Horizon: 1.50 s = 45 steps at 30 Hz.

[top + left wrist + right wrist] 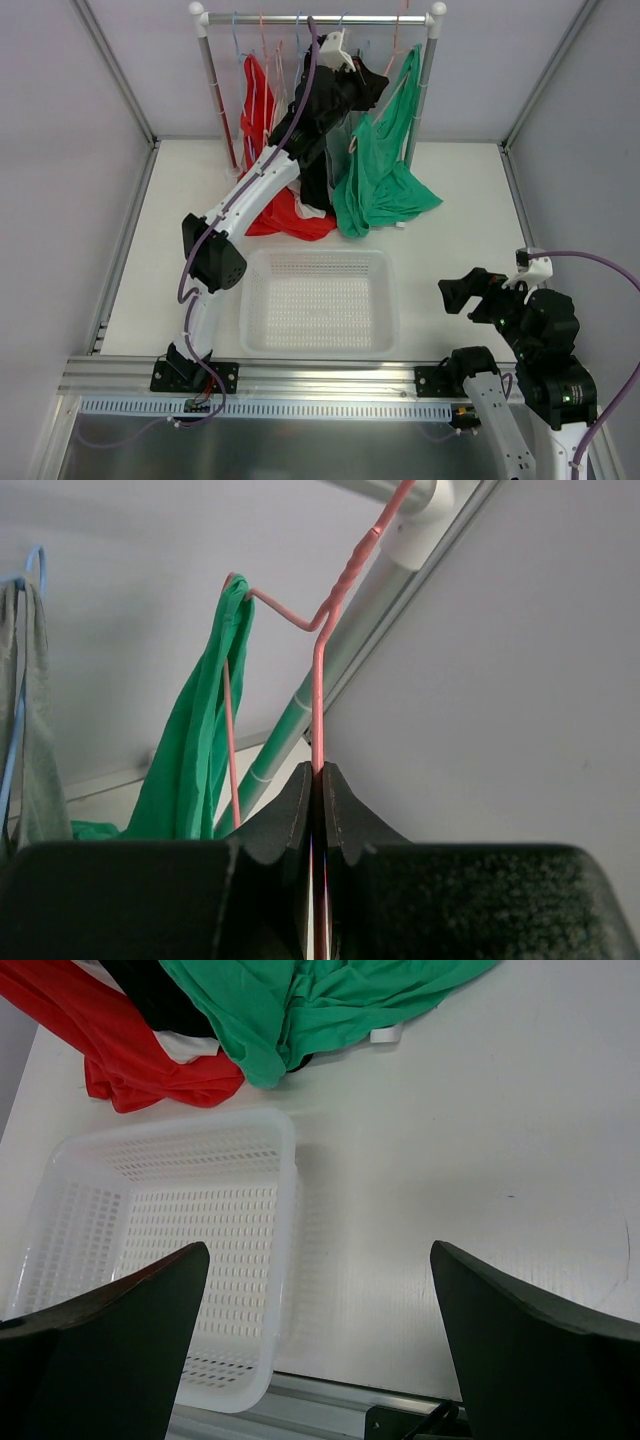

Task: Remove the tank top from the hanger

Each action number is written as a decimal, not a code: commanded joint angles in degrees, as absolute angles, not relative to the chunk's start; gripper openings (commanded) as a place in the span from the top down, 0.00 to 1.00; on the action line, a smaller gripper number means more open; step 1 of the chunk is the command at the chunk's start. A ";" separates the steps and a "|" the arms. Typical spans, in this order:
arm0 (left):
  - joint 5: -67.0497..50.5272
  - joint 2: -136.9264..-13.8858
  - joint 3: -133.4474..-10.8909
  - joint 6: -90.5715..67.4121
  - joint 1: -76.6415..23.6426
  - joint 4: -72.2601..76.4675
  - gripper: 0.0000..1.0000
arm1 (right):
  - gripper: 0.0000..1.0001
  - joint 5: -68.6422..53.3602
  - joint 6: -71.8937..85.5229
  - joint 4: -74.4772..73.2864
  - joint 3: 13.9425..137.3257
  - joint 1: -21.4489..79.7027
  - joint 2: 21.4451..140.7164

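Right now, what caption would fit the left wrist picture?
Left gripper shut on the pink hanger, green tank top hanging from its far end.

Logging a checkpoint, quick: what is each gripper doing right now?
Left gripper: closed on the thin salmon-pink wire clothes hanger.
Right gripper: open, holding nothing.

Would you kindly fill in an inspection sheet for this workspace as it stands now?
Surface: white table, garment hems resting on its far part.
Job's things: tank top hangs from the hanger, lifted off the clothes rail.
Clutter: white basket, red garment, grey top.
Grippers: left gripper shut on the hanger's wire; right gripper open, holding nothing.
Cables: purple cable along each arm.
Surroundings: pale walls, metal frame.
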State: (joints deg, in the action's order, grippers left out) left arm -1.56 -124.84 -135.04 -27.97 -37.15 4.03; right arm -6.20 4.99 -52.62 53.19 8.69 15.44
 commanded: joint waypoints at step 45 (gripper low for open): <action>-14.73 -70.57 -87.01 -30.15 -41.48 13.01 1.00 | 0.06 -26.69 0.44 -28.14 58.71 9.14 31.71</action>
State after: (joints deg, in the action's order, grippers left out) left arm -5.06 -71.35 -84.99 -30.65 -40.95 12.32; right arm -18.94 1.41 -39.05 55.68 8.78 28.01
